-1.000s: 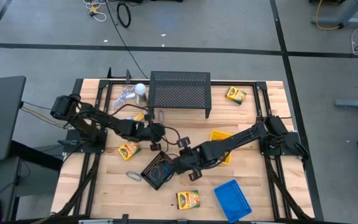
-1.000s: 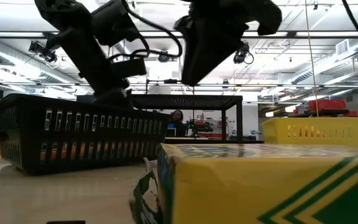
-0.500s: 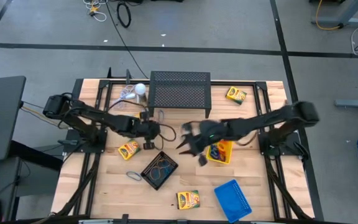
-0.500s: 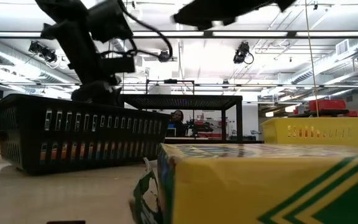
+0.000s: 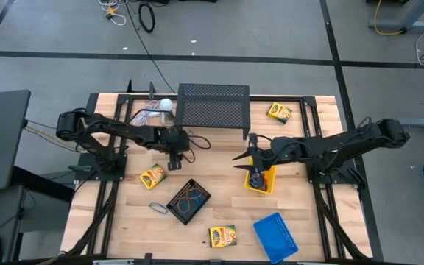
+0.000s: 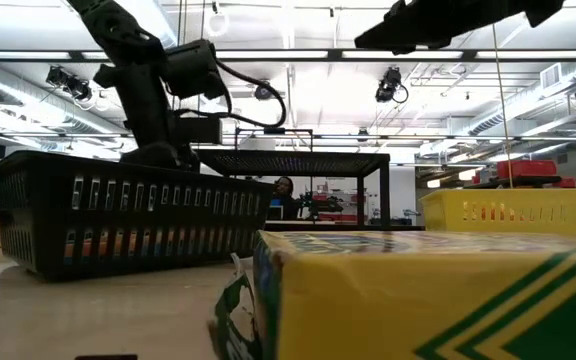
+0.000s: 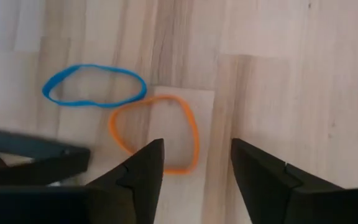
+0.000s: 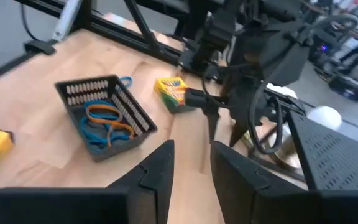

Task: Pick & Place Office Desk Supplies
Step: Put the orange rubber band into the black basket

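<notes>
The left gripper (image 7: 194, 165), jaws parted and empty, hovered over an orange rubber band (image 7: 156, 132) lying flat beside a blue one (image 7: 94, 93), left of centre. The right gripper (image 5: 254, 171), part-open and empty, hung above the yellow tray (image 5: 269, 183). Fingers might skid over the thin loop.
</notes>
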